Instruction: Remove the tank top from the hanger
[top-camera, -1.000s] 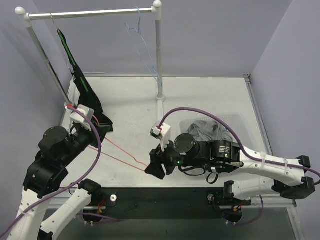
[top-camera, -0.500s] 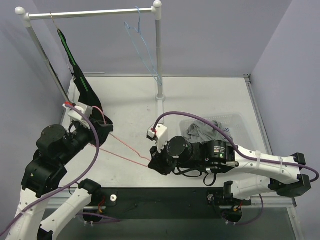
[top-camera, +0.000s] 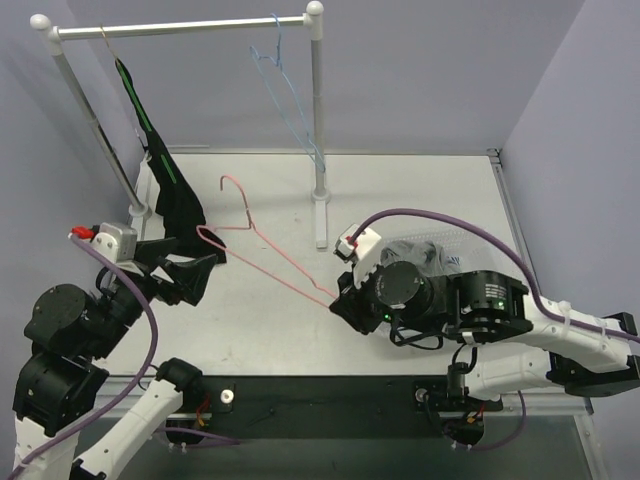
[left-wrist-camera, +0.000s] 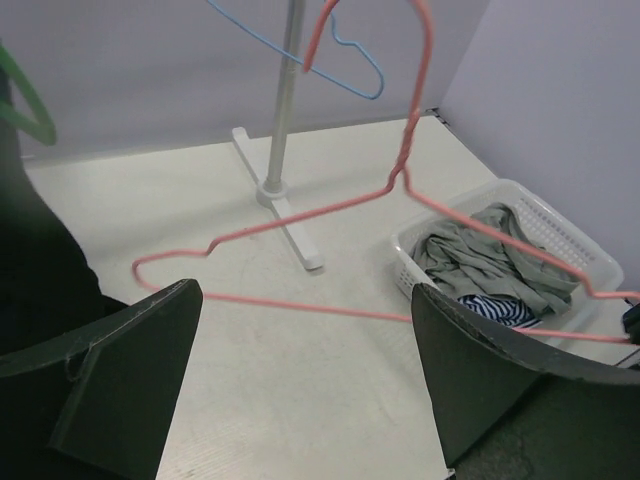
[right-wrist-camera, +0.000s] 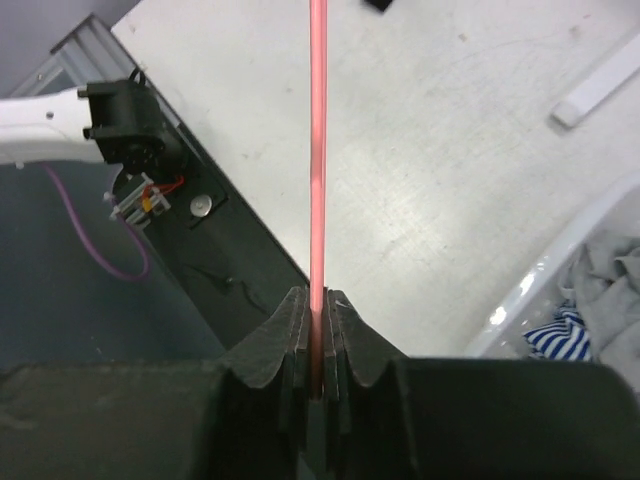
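Note:
A bare pink wire hanger (top-camera: 270, 262) stretches across the table with no garment on it, its hook (top-camera: 235, 190) pointing towards the rack. My right gripper (top-camera: 340, 300) is shut on the hanger's right end, and the wire (right-wrist-camera: 318, 150) runs straight up from the clamped jaws (right-wrist-camera: 318, 300). My left gripper (top-camera: 200, 255) stands wide open at the hanger's left end, holding nothing. In the left wrist view the pink hanger (left-wrist-camera: 405, 170) lies beyond the spread fingers (left-wrist-camera: 120, 380). A crumpled grey tank top (left-wrist-camera: 480, 260) lies in the white basket (left-wrist-camera: 560, 245).
A black garment (top-camera: 175, 195) hangs on a green hanger (left-wrist-camera: 30, 105) at the rack's left end, close to my left gripper. A blue hanger (top-camera: 285, 90) hangs empty beside the rack's right pole (top-camera: 318, 120). A striped garment (left-wrist-camera: 500, 310) lies under the grey one.
My left gripper has opened wide and drawn back to the left. My right gripper has shut on the pink hanger and moved right. The hanger has swung so its hook points at the rack.

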